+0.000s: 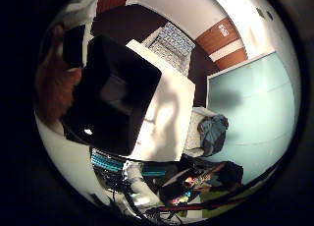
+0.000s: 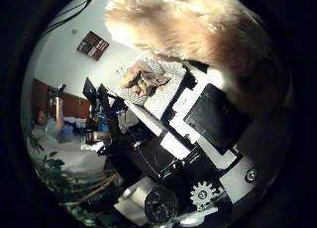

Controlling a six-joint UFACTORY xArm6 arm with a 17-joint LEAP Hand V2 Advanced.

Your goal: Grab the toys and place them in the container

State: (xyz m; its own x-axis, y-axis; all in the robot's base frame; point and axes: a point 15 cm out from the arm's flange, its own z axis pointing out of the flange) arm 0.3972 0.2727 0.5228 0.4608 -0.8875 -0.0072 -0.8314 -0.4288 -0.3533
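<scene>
A tan furry plush toy (image 2: 193, 29) fills one side of the thumb side view, right against the palm. My right hand (image 2: 208, 124) has its black and white fingers curled in beside the plush and seems to grip it. The same fur shows as a brown patch (image 1: 54, 88) past a finger (image 1: 127, 98) that blocks much of the little finger side view. Farther off, a second brown plush toy (image 2: 144, 82) lies on a patterned armchair (image 2: 163, 96). I see no container.
The patterned armchair stands well away from the palm. A pale teal wall (image 1: 255, 98), a white ceiling and a cluttered stand with equipment (image 2: 101, 119) and green plants surround the work area.
</scene>
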